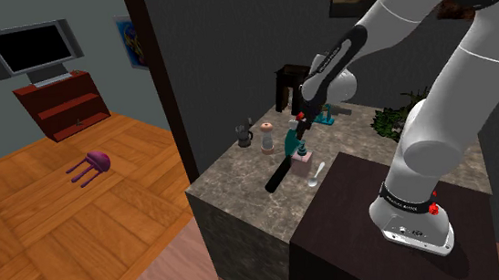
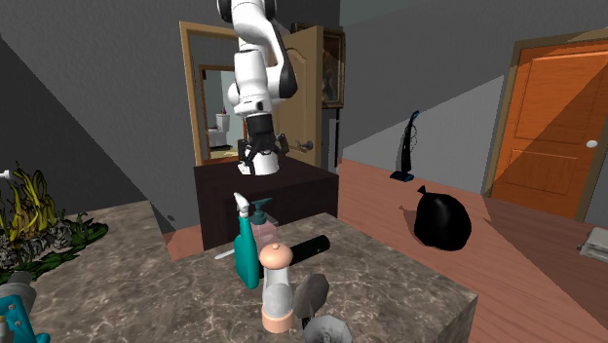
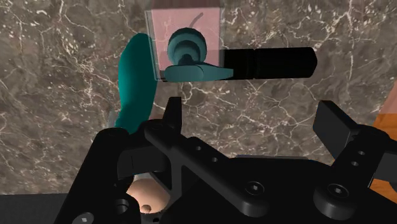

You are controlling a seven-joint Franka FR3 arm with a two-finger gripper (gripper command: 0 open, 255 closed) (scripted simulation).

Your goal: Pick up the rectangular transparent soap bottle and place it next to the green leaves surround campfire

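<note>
Soap bottle [image 3: 184, 28], a clear pinkish rectangular one with a teal pump on top, stands upright on the marbled stone counter [image 1: 242, 190] and lies just beyond the fingertips of the black gripper [image 3: 252, 109] in the wrist view. The two fingers [image 3: 173, 114] are spread wide with nothing between them, so the hand is empty and holds nothing. In the second exterior view the gripper [image 2: 258, 168] hangs in the air at about twelve o'clock from the soap bottle [image 2: 265, 231], clear of it, with the dark stand [image 2: 302, 195] behind. A teal spray bottle [image 2: 246, 248] with a white head stands just beside the soap bottle, overlapping it from that camera, and the wrist view shows the same teal body [image 3: 135, 83] right at the bottle's side. A black cylinder [image 2: 310, 247] lies on its side on the counter at about four o'clock from the soap bottle in the second exterior view. Nearer that camera, at about six o'clock, stands a shaker [image 2: 276, 287] with a peach top. In the shoulder view the soap bottle [image 1: 303, 164] sits near the counter's middle, under the gripper [image 1: 302, 121], with the black cylinder [image 1: 278, 173] at its eight o'clock. The campfire [image 2: 24, 219], yellow flames ringed by green leaves, sits at nine o'clock from the bottle in the second exterior view, well apart from it; in the shoulder view its leaves [image 1: 388, 122] show at about two o'clock.
</note>
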